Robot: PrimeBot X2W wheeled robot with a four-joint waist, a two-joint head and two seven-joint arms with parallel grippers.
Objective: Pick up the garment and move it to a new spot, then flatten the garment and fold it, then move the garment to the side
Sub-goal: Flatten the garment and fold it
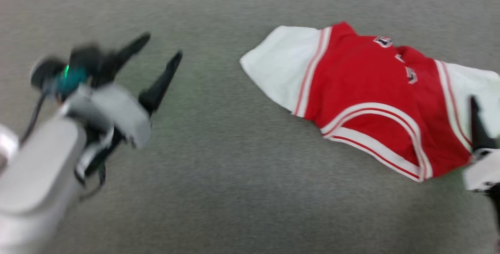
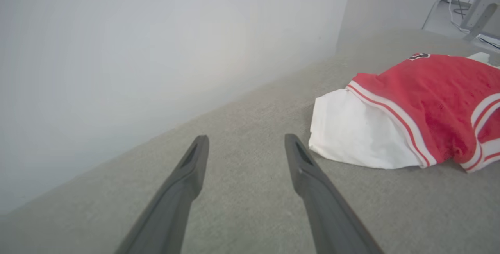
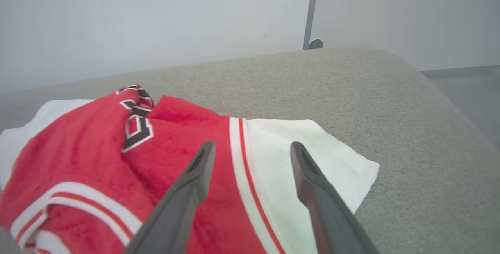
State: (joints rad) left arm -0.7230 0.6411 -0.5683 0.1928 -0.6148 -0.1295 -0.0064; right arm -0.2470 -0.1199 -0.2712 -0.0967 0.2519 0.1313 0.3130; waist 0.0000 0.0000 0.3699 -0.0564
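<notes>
The garment (image 1: 363,90), a red jersey with white sleeves and striped trim, is seen lying crumpled on the grey fabric surface (image 1: 234,187), in the right part of the head view. One white sleeve (image 1: 281,64) is spread toward the left, and the other is at the right edge of this view. Parts of a black number with a white outline (image 3: 136,129) are visible in a fold on top of the red body.

The left hand (image 1: 162,46) is held well apart from the garment, on the left side. Its two dark fingers are spread wide and nothing is between them.

The right hand (image 3: 253,146) is open too. Its fingers are spread over the striped seam where the red body meets the white sleeve, and no cloth is gripped. The fingertips do not touch the fabric.

A pale wall (image 2: 156,50) is seen behind the surface.
</notes>
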